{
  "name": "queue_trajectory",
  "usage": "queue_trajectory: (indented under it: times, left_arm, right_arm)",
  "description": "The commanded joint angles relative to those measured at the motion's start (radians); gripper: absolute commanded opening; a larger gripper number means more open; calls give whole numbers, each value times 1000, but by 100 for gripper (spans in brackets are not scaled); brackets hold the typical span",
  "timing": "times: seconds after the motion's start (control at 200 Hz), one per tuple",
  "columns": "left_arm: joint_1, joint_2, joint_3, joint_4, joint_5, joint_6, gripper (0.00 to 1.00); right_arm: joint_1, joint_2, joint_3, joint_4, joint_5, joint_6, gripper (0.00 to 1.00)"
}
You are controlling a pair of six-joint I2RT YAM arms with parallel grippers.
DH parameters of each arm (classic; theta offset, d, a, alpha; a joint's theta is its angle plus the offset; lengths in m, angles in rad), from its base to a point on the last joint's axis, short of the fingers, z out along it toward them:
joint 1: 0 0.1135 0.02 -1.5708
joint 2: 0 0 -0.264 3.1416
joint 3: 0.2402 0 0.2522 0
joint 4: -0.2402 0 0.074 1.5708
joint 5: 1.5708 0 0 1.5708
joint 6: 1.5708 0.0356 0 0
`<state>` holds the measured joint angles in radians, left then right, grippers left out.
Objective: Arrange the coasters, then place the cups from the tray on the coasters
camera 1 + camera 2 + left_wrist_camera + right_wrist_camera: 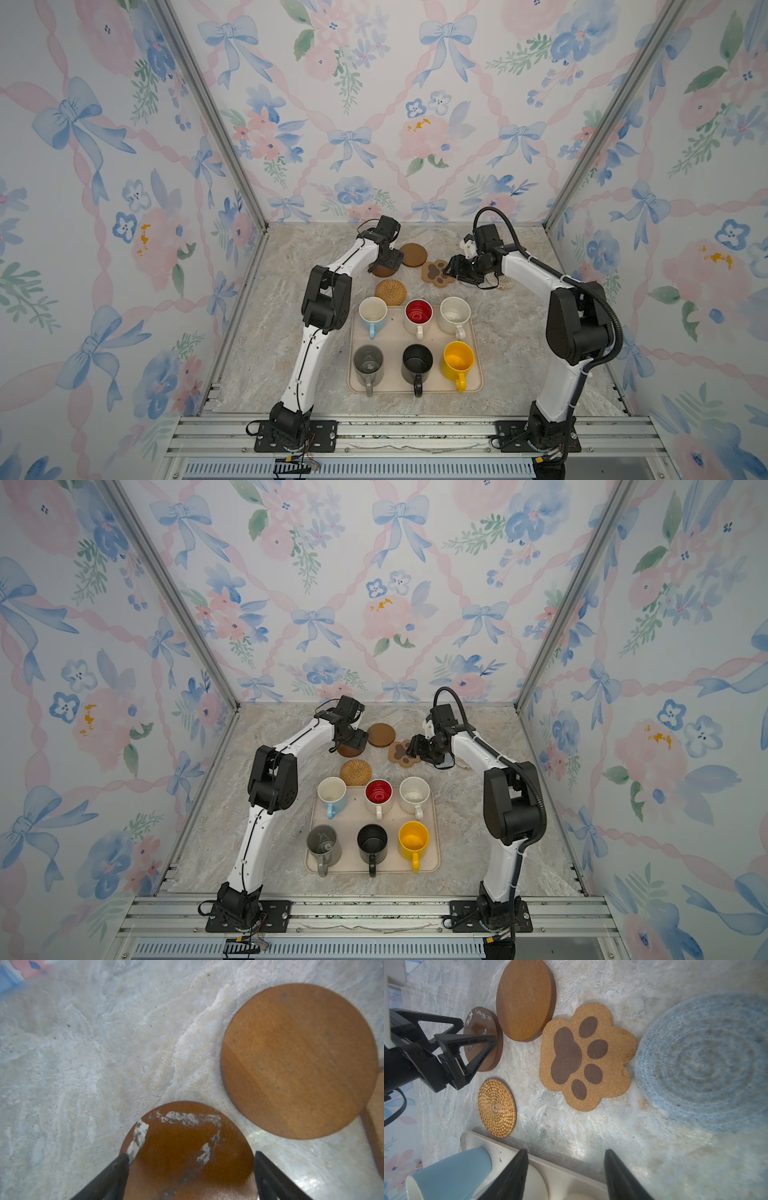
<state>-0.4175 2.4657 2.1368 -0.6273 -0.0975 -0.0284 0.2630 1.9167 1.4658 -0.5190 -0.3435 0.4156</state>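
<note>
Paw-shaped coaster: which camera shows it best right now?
The right wrist view: the paw-shaped coaster lies whole, close and sharp there. Both top views show it small, partly hidden by the right gripper. The left wrist view catches at most a sliver.

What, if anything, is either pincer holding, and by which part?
Nothing, it seems: the left pincer stands open astride the scuffed brown disc; the right pincer is open, empty.

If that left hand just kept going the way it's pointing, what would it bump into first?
Most likely the darker brown coaster: the left hand points down at it, with its fingers spread on either side. From these views it is unclear whether they touch it.
</note>
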Motion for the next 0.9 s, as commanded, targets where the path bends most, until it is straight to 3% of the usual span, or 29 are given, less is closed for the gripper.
queue_trajectory:
  times: [0.0,0.205,0.51,0.895]
  left_arm:
    - [-6,47,14,-40,-11,12,90]
    - [-5,59,17,-39,14,-1,92]
    - [4,57,-19,-55,-33,6,92]
    - [54,24,-100,-54,-9,-28,87]
  right_arm:
    - [2,-28,-9,-10,9,-11,61]
    - [2,-25,-14,-11,9,-11,61]
    - [-1,-25,-21,-9,5,-11,62]
    - [-1,-25,-26,-3,-3,-5,61]
